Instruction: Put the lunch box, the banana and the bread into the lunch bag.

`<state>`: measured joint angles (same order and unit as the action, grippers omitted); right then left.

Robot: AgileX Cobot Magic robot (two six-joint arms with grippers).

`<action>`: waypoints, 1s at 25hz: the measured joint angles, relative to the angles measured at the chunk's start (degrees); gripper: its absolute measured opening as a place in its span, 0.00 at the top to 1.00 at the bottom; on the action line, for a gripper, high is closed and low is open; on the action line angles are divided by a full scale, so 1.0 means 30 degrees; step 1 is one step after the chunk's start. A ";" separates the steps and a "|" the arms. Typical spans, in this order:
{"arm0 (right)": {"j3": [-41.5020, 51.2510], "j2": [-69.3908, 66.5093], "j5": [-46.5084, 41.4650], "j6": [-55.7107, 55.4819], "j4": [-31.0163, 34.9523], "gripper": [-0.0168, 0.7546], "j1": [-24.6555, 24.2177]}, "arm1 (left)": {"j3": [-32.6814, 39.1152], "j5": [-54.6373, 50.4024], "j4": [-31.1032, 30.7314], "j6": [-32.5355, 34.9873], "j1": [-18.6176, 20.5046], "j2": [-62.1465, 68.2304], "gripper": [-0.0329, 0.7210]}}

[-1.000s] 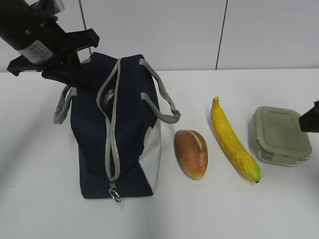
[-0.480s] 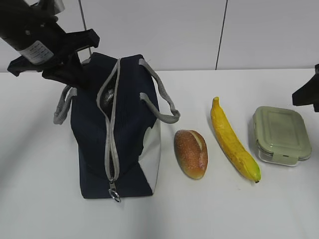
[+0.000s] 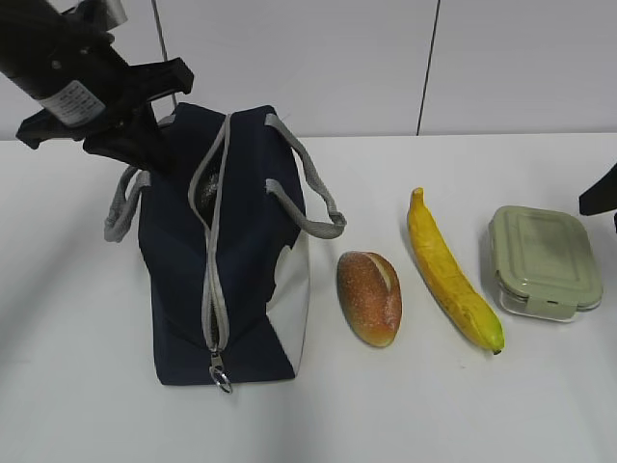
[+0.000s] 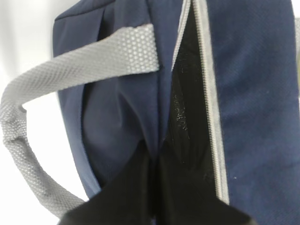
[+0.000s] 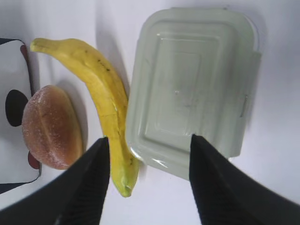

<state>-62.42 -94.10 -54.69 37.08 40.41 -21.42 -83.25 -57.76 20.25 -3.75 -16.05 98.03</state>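
The navy lunch bag (image 3: 246,280) stands at the left with its zipper open. My left gripper (image 3: 145,145) is shut on the fabric at the left edge of the bag's opening (image 4: 152,157); the dark inside (image 4: 187,108) shows beside it. The bread (image 3: 369,296), the banana (image 3: 451,275) and the green-lidded lunch box (image 3: 543,258) lie in a row to the right of the bag. My right gripper (image 5: 149,138) is open and empty above the lunch box (image 5: 192,89) and the banana's tip (image 5: 123,180). Only its edge shows at the right of the exterior view (image 3: 603,198).
A grey handle (image 3: 308,198) hangs over the bag's right side, another (image 4: 28,140) over its left. The ring pull (image 3: 223,381) is at the bag's near end. The bread (image 5: 49,126) lies close to the bag's white panel (image 5: 14,140). The white table (image 3: 463,405) ends at a wall behind.
My right gripper has come lower and moved across the table, nearly out of the exterior view. The left gripper has kept its hold; the bag's opening has barely shifted.
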 joint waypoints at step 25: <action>-0.0043 -0.3554 0.0872 0.0538 0.0794 0.45 -0.2127 | 0.0000 0.0000 0.0000 0.0000 0.0000 0.0000 0.96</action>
<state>-62.55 -104.76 -52.07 38.69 42.79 -27.81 -83.25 -57.76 20.25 -3.75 -16.05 98.03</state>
